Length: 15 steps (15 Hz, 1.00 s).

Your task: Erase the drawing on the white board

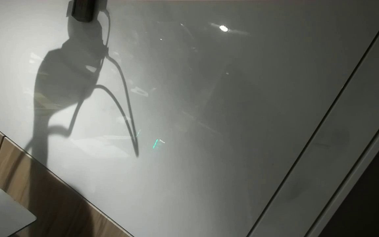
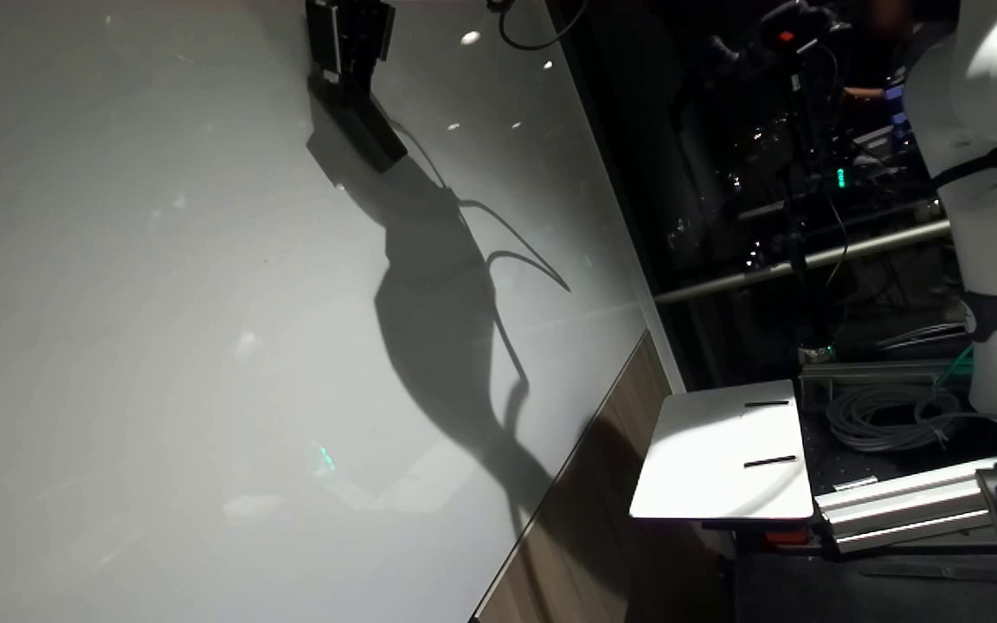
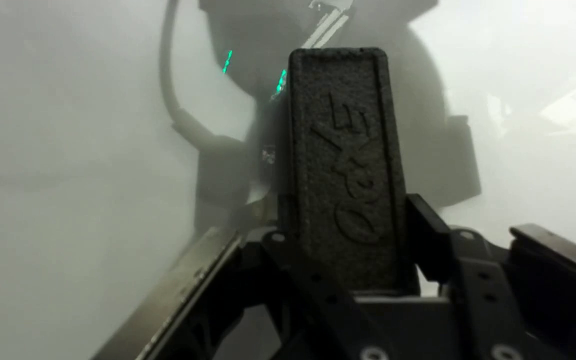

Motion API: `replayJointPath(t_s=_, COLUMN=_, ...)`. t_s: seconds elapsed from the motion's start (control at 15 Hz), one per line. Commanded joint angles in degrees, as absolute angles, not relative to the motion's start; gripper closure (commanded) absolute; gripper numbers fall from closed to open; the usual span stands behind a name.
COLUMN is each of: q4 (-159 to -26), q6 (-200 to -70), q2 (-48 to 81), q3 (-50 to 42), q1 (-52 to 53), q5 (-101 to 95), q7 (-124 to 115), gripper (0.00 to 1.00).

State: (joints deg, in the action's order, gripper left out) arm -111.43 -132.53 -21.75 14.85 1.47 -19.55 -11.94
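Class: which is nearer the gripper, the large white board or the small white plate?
The large white board: the gripper holds a dark block close to it. The small white plate, bearing two dark marks, lies farther off.

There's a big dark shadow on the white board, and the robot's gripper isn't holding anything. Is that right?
Not quite: the gripper isn't empty. The wrist view shows it holding a dark block. The rest is right: there is a big dark shadow on the white board.
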Motion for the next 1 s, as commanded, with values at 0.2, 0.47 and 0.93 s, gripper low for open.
replayJointPath(t_s=0.2, q4=-104.08, q6=-132.45, q2=-17.23, q3=13.43, q1=0.85, q5=-20.5, q7=-10.84, gripper=0.7)
replayJointPath(t_s=0.47, q4=-113.61, q6=-134.6, q2=-20.79, q3=12.49, q1=1.62, q5=-20.0, q7=-10.18, gripper=0.7)
replayJointPath(t_s=0.93, q4=-130.91, q6=-140.56, q2=-21.75, q3=9.85, q1=0.95, q5=-20.47, q7=-8.81, gripper=0.7)
